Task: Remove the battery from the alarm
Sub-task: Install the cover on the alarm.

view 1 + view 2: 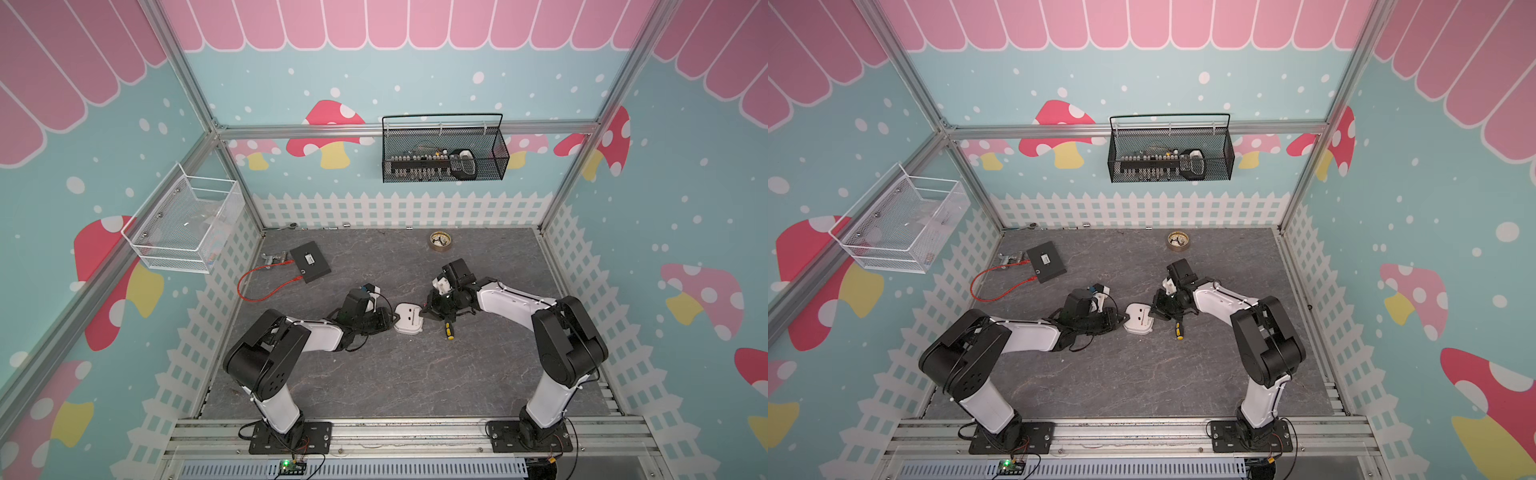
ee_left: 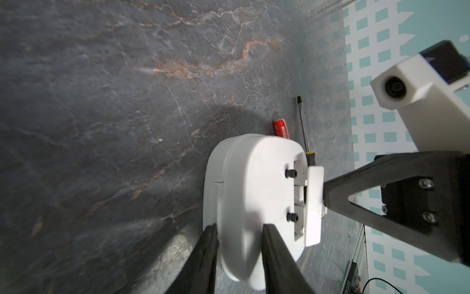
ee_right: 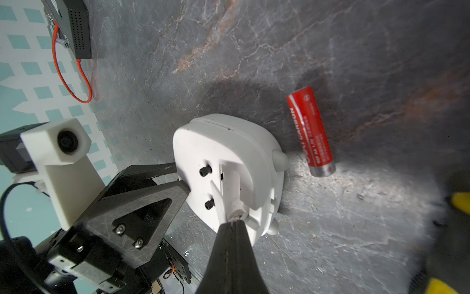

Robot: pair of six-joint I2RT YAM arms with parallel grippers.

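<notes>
Grey marbled tabletop (image 1: 395,374): alarm (image 1: 408,319), battery (image 3: 310,131) just beside, screwdriver (image 1: 449,331) near; black box (image 1: 310,262), brass disc (image 1: 440,241) farther off.

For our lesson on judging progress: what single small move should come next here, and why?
Probably draw the shut right gripper back from the raised white cover flap on the white rounded-square plastic alarm. The red cylindrical battery already lies on the grey marbled table beside the alarm, and the left gripper grips the alarm's edge.
</notes>
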